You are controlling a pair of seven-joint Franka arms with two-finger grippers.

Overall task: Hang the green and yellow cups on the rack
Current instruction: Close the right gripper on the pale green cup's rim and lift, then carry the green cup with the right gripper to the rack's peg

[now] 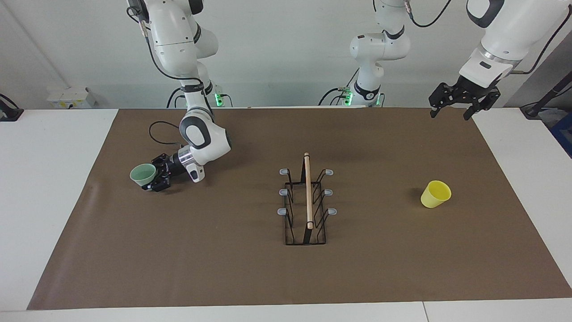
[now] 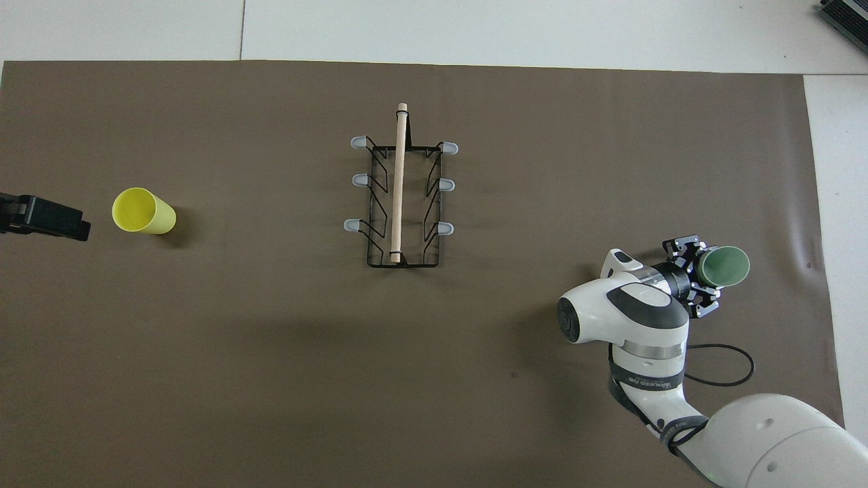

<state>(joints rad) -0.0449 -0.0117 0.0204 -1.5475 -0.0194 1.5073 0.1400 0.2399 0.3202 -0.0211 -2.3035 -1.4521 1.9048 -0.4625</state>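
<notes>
The pale green cup (image 1: 143, 174) (image 2: 724, 266) is toward the right arm's end of the mat and upright, with its mouth facing up. My right gripper (image 1: 155, 180) (image 2: 700, 275) is low over the mat and shut on the green cup's lower part. The black wire rack (image 1: 307, 201) (image 2: 400, 190) with its wooden handle stands mid-mat, and nothing hangs on its prongs. The yellow cup (image 1: 435, 193) (image 2: 142, 211) stands toward the left arm's end. My left gripper (image 1: 450, 112) (image 2: 42, 217) waits open, raised over the mat's corner at that end.
A brown mat (image 1: 250, 277) covers most of the white table (image 1: 49, 188). A black cable (image 1: 156, 134) loops on the mat beside the right arm. A small white box (image 1: 71, 97) sits at the table edge nearest the robots.
</notes>
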